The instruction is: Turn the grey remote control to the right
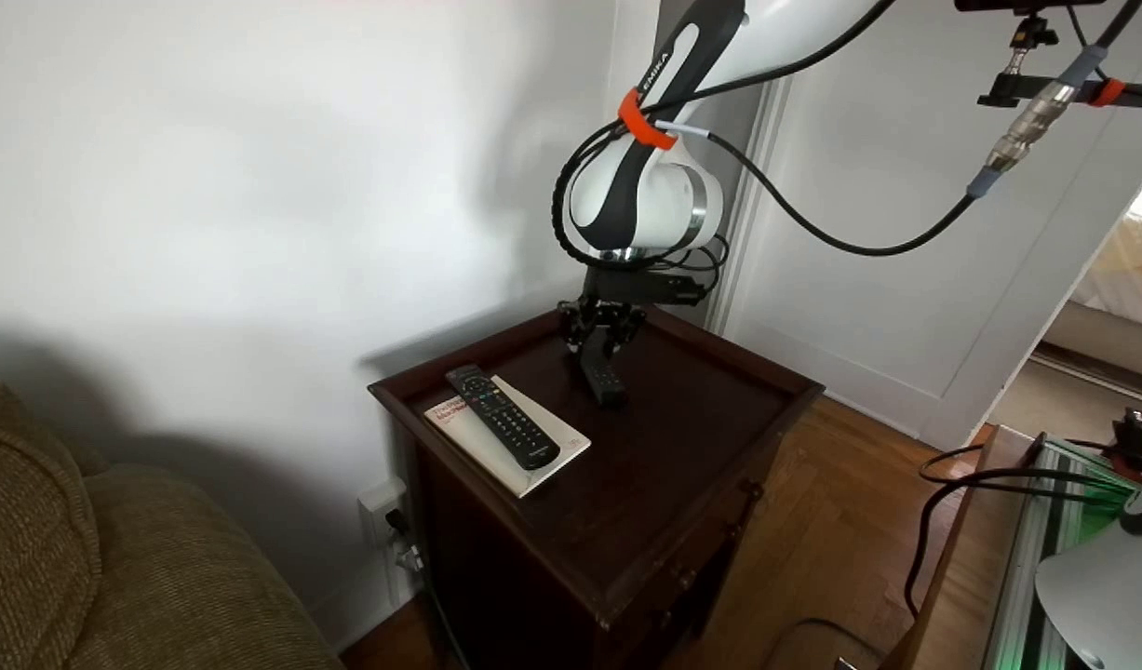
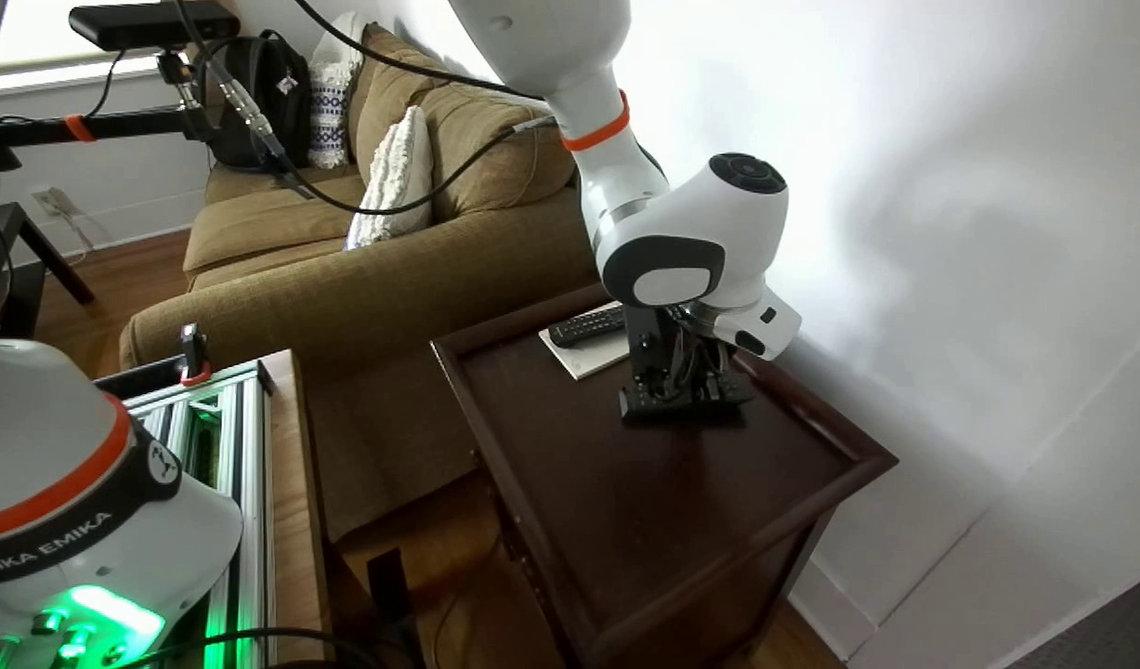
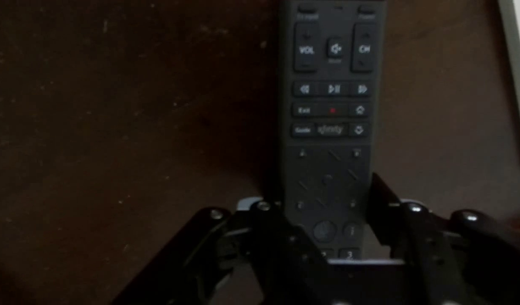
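Note:
The grey remote control (image 3: 332,127) is short, flat and dark grey, and runs lengthwise up the wrist view with its number-key end hidden behind the gripper body. My gripper (image 3: 326,201) has one finger against each long edge of it and is shut on it near the middle. In both exterior views the gripper (image 1: 597,340) points down over the dark wooden nightstand (image 1: 682,447), with the grey remote control (image 1: 604,378) sticking out from under it. It also shows under the gripper (image 2: 686,386) as a dark bar (image 2: 640,401). Whether it touches the nightstand top is unclear.
A longer black remote (image 1: 503,416) lies on a cream book (image 1: 557,430) beside the grey one. The nightstand has a raised rim (image 2: 495,437) and stands against a white wall (image 1: 254,186). A brown sofa (image 2: 393,288) stands beside it. The robot's wooden bench (image 2: 295,483) is nearby.

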